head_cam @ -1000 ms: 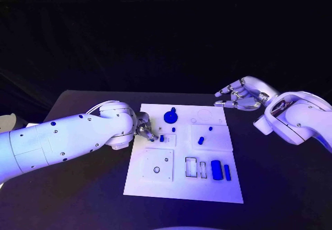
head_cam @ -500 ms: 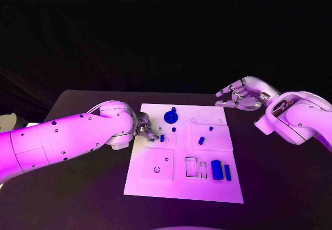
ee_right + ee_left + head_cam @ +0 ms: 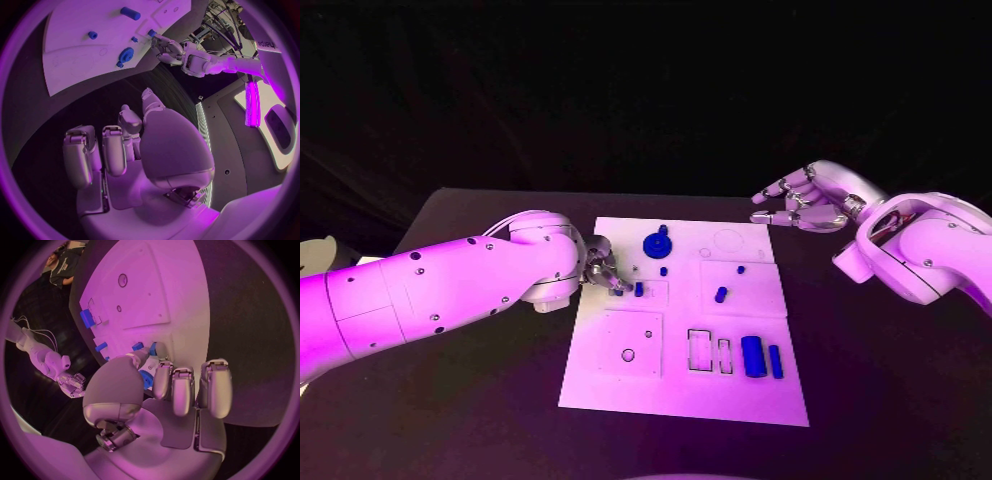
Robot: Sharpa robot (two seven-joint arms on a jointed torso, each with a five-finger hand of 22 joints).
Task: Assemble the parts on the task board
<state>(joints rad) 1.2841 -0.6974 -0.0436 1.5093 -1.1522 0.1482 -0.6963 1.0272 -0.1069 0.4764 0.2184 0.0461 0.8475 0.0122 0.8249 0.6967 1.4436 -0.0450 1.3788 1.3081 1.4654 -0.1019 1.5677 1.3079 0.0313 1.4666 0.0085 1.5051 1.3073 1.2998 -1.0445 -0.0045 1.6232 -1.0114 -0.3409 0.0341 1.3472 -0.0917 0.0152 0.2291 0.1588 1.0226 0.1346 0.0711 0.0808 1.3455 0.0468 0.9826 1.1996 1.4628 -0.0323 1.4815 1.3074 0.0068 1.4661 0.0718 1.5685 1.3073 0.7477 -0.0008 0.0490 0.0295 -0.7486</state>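
- Lying in the middle of the black table (image 3: pixel 473 420), the task board (image 3: pixel 678 385) is the biggest thing before you, a white plate with cut-outs and blue parts on it.
- Your left hand (image 3: pixel 602 268) sits at the board's left edge, its fingertips (image 3: pixel 139 358) pinched together on a small blue part (image 3: pixel 619 290) there.
- Just right of that grip you see a short upright peg (image 3: pixel 639 289) on the board, close beside the fingers.
- Your right hand (image 3: pixel 802 200) hovers off the board's far right corner, fingers curled and apart, holding nothing.
- Well apart from both hands, the round blue gear (image 3: pixel 655 242) rests near the far edge, and two blue bars (image 3: pixel 753 355) lie by the near right side.
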